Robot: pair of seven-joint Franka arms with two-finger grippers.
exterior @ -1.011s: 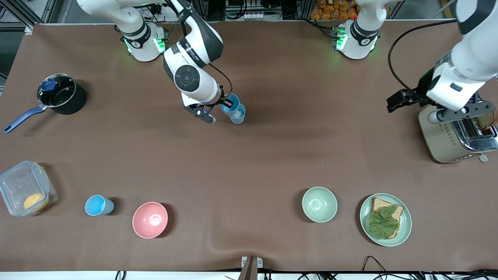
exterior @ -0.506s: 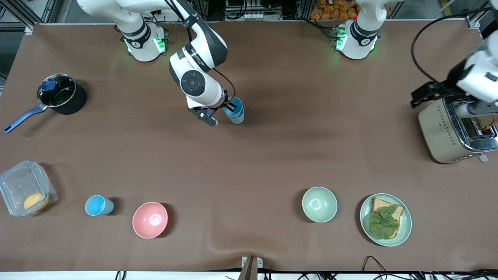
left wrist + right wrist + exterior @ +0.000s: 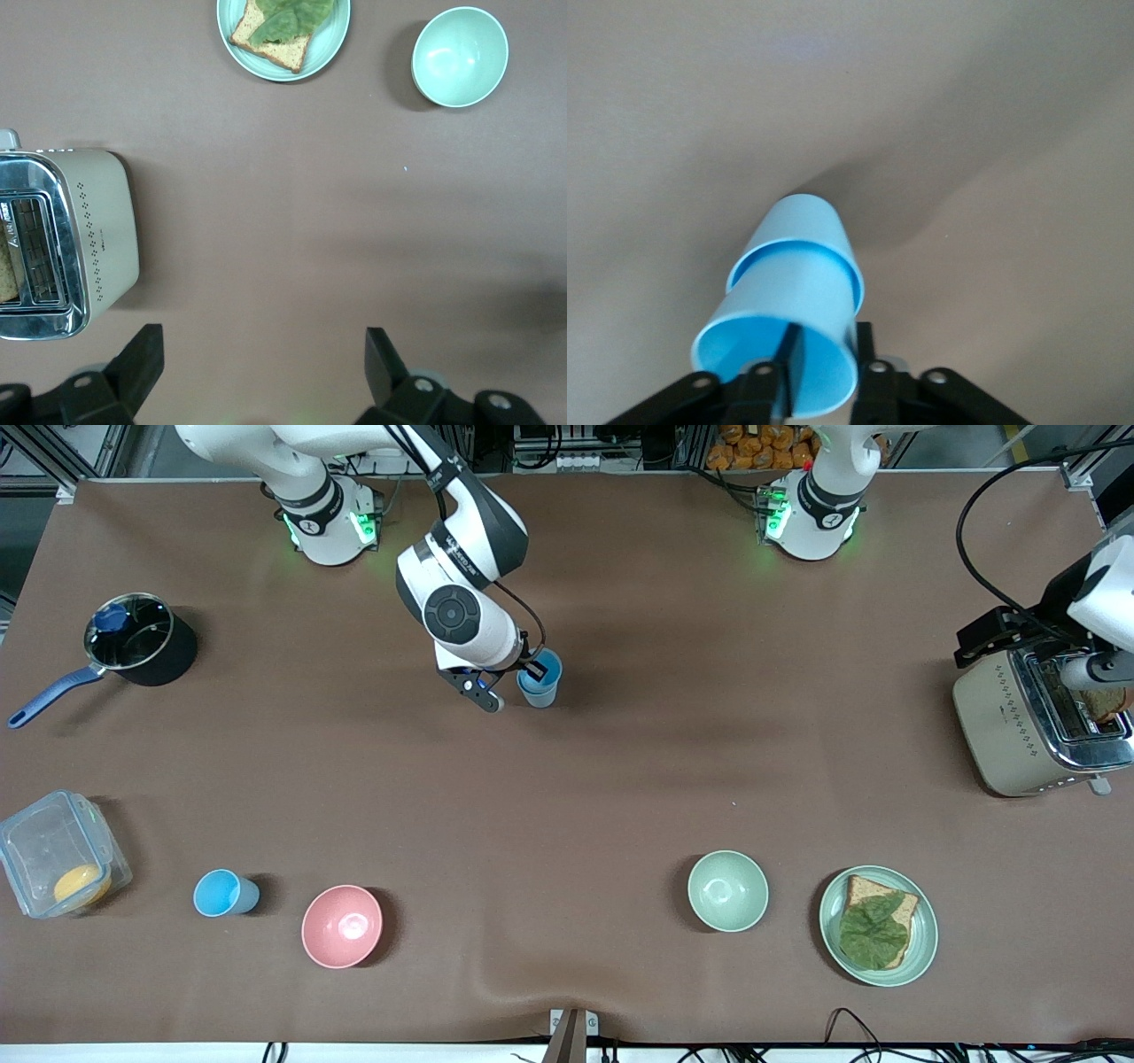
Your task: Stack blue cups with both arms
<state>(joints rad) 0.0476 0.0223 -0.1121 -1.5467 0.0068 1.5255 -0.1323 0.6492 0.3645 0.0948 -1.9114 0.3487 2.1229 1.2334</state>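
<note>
My right gripper (image 3: 530, 677) is opening on the rim of the sky-blue cup (image 3: 543, 670), one finger inside and one outside. The cup sits nested in the grey-blue cup (image 3: 542, 696), which stands on the table in the middle, nearer the arm bases. In the right wrist view my right gripper (image 3: 826, 350) is loose around the wall of the sky-blue cup (image 3: 799, 310), and the lower cup (image 3: 804, 223) sticks out below it. My left gripper (image 3: 1091, 668) is open and empty over the toaster (image 3: 1019, 731); its fingers stand wide apart in the left wrist view (image 3: 263, 359).
A third blue cup (image 3: 219, 893), a pink bowl (image 3: 342, 926) and a clear container (image 3: 58, 865) lie near the front camera toward the right arm's end. A black pot (image 3: 142, 640) is farther back. A green bowl (image 3: 727, 890) and a plate with toast (image 3: 921, 948) lie toward the left arm's end.
My right gripper has turned the tilted sky-blue cup upright and lowered it into the grey-blue cup. My left arm has moved outward over the toaster.
</note>
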